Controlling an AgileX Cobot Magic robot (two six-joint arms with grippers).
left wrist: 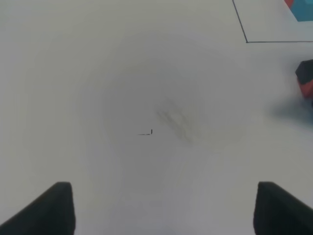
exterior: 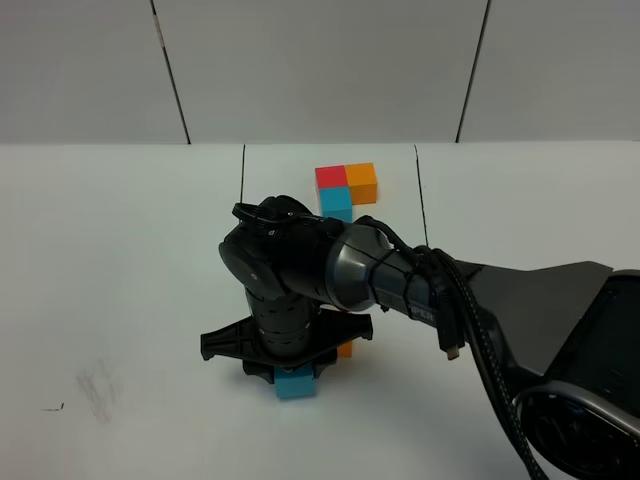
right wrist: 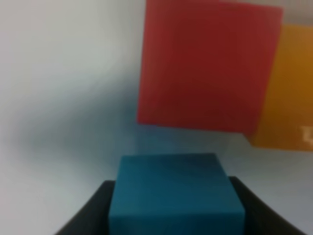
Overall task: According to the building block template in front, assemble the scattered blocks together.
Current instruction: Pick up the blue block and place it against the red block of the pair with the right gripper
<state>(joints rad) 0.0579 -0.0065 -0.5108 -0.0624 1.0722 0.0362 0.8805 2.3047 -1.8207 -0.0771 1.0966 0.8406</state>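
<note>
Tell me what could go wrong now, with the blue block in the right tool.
The blue block in the right tool sits close to the red block; a forward push could knock it and the orange block apart.
Blue looks offset sideways from red, so the L may not match the template.
In the high view the arm hides much of the loose blocks, so a misfit may go unseen.

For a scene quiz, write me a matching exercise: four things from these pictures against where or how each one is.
1 loose blue block
2 loose red block
3 left gripper
4 building block template

A open, over the table
B beside the loose orange block
C far side, between black drawn lines
D between the fingers of the right gripper

Pairs: 1-D, 2-B, 3-A, 4-C
</note>
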